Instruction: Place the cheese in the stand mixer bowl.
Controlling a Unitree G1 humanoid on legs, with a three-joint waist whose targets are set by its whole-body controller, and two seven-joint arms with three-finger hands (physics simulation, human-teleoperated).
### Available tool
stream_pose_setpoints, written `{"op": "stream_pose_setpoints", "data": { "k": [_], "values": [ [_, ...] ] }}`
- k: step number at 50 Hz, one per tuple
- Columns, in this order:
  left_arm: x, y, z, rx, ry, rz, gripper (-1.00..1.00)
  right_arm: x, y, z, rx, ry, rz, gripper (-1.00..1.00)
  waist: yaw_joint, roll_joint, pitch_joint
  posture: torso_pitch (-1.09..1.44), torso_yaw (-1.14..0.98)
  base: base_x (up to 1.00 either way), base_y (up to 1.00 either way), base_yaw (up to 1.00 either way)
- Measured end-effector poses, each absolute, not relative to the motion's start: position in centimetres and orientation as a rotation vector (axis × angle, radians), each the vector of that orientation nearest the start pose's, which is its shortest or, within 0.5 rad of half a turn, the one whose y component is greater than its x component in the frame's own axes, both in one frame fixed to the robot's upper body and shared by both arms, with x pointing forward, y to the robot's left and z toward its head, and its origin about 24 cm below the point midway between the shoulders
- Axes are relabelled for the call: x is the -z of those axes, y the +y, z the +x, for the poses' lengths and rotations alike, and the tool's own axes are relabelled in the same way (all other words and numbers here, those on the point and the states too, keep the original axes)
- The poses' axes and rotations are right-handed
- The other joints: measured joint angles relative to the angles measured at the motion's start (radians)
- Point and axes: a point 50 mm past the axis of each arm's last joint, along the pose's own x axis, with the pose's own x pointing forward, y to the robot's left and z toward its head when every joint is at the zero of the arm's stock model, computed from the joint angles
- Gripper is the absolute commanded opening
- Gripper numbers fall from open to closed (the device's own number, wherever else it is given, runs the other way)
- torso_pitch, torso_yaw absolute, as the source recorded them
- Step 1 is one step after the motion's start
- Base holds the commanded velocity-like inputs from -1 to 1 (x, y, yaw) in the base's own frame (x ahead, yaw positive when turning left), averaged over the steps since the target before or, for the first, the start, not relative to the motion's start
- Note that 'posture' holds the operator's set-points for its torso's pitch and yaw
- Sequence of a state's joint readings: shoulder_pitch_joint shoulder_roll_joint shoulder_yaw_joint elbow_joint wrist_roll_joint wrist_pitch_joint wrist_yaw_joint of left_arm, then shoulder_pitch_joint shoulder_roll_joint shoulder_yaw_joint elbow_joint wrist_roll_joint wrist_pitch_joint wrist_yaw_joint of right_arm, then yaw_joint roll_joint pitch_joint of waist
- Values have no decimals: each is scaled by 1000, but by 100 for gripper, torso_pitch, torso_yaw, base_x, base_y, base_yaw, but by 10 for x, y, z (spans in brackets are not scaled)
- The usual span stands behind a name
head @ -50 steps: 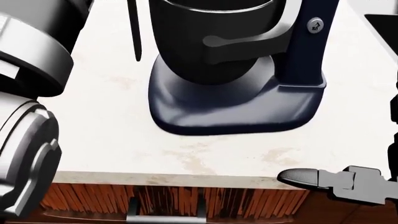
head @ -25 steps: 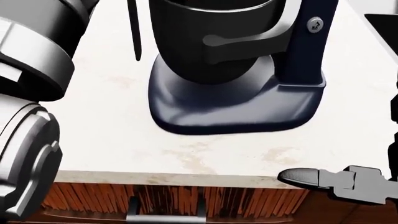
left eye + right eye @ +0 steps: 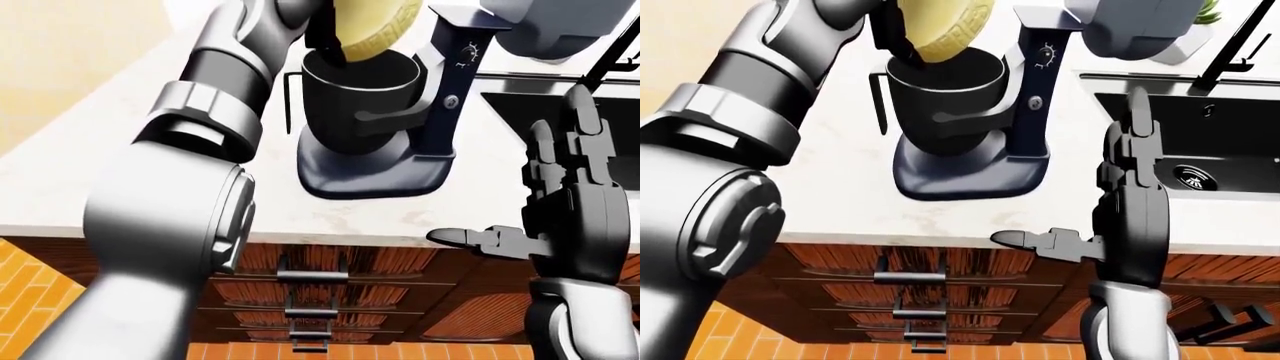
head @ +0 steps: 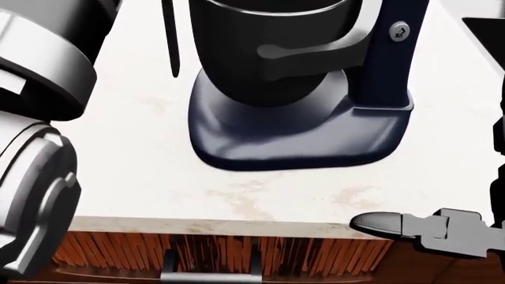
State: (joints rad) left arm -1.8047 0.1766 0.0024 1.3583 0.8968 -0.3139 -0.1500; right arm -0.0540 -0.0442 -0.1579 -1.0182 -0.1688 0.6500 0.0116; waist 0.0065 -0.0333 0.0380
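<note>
A yellow wedge of cheese (image 3: 945, 26) is held by my left hand (image 3: 902, 37) right over the rim of the black stand mixer bowl (image 3: 945, 97), at the top of the right-eye view. The hand's dark fingers (image 3: 325, 41) close round the cheese. The bowl sits on the dark blue mixer base (image 4: 300, 136), under the tilted grey mixer head (image 3: 1130, 26). My right hand (image 3: 1120, 217) is open and empty, fingers spread, below and right of the mixer near the counter edge.
The pale stone counter (image 4: 126, 177) runs to an edge above wooden drawers (image 3: 910, 285). A black sink (image 3: 1200, 142) with a faucet (image 3: 1235, 41) lies to the right of the mixer. My left arm (image 3: 190, 187) fills the left of the views.
My left arm has shifted slightly in the head view. The right hand and the mixer have not visibly moved.
</note>
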Motion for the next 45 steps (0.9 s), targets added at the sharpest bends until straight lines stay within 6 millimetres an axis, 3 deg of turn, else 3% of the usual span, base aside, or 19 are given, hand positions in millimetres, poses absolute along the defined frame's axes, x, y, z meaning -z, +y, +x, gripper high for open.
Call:
{"op": "stream_pose_setpoints", "data": {
  "k": [5, 7, 8, 45],
  "values": [
    [-383, 31, 394, 276, -675, 1227, -97, -210, -186, 189, 253, -415, -179, 100, 1, -1, 0, 0, 0, 0, 0, 0],
    [-381, 29, 394, 282, -673, 1232, 75, -210, -186, 189, 253, -416, -178, 100, 1, -2, 1, 0, 0, 0, 0, 0],
    [-381, 28, 394, 283, -672, 1234, 100, -210, -186, 189, 252, -417, -178, 100, 1, -2, 1, 0, 0, 0, 0, 0],
    [-406, 47, 389, 238, -697, 1167, 100, -210, -183, 190, 243, -417, -181, 100, 0, 1, -2, 0, 0, 0, 0, 0]
  ]
}}
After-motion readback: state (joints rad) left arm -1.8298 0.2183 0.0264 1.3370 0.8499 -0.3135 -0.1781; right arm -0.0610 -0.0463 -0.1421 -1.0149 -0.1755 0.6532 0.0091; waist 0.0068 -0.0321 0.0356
